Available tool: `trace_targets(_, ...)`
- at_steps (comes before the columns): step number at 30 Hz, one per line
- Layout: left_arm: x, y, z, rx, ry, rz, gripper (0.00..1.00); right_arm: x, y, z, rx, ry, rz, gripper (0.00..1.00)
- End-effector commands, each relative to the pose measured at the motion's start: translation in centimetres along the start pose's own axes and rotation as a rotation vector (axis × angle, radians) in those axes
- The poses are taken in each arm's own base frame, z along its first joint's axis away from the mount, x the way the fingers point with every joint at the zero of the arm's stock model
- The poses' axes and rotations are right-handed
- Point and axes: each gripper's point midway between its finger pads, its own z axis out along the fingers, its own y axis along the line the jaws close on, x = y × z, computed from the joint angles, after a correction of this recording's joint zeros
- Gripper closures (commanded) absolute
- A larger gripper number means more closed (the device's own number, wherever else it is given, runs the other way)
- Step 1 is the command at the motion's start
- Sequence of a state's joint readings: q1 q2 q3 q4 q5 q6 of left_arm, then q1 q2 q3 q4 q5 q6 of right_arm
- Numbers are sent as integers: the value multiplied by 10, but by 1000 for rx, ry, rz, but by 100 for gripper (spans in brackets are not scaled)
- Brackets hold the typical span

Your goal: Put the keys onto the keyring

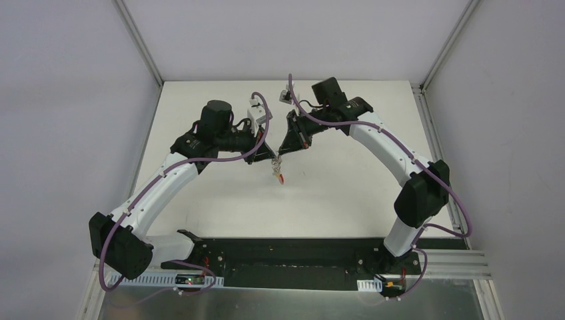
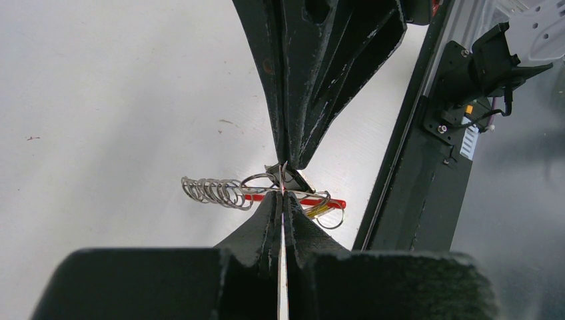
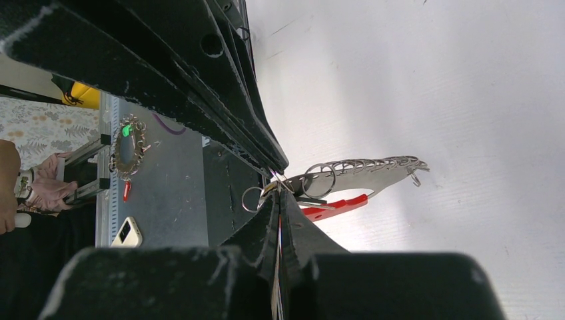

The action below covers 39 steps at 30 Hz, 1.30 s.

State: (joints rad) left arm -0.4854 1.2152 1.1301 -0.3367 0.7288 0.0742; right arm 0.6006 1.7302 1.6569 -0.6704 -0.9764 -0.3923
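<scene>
- Meeting tip to tip over the middle of the white table (image 1: 333, 193): left gripper (image 1: 270, 156) and right gripper (image 1: 283, 155), arms arched in from either side.
- Dangling between and just under those two tips, lifted clear of the tabletop: the keyring (image 1: 278, 175).
- Left gripper: fingers pressed together with only a hairline slit between, nipping a thin wire ring of the bunch at the very tip.
- Right gripper: likewise closed down to a slit, tip pushed into the same cluster of rings from the opposite side. Cannot tell which ring or piece sits in the pinch.
- Seen from the left wrist: row of silver wire loops (image 2: 213, 192) sticking out to the left of the tips, red band (image 2: 328, 202) reaching to the right, orange-tan tag (image 2: 318, 211) just below the band and touching it.
- Seen from the right wrist: same loops fanned out to the right in an arc above the red band, with a larger round ring near the tips.
- Just beside the tips, among the rings: small dark flat piece (image 3: 310, 199). Key or not, cannot tell.
- Behind the bunch in the left wrist view: black base plate (image 2: 406, 200) at the table's near edge.
- At the far left of the right wrist view, off the table: a person's arm (image 3: 8, 183) in a pink sleeve.
</scene>
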Motion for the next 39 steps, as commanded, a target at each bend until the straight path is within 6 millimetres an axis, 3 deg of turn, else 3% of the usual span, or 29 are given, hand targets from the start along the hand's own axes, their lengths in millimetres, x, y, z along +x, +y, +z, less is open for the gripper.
trace_targets(1, -14, -14, -6, 43, -51, 57, 100, -10, 2, -3, 0, -18, -17, 100)
trace_targets(24, -13, -21, -7, 79, -57, 86, 100, -3, -9, -6, 29, -12, 5, 100)
trace_targets(39, -17, -22, -7, 80, -80, 82, 100, 9, -8, 6, -12, 16, 30, 100)
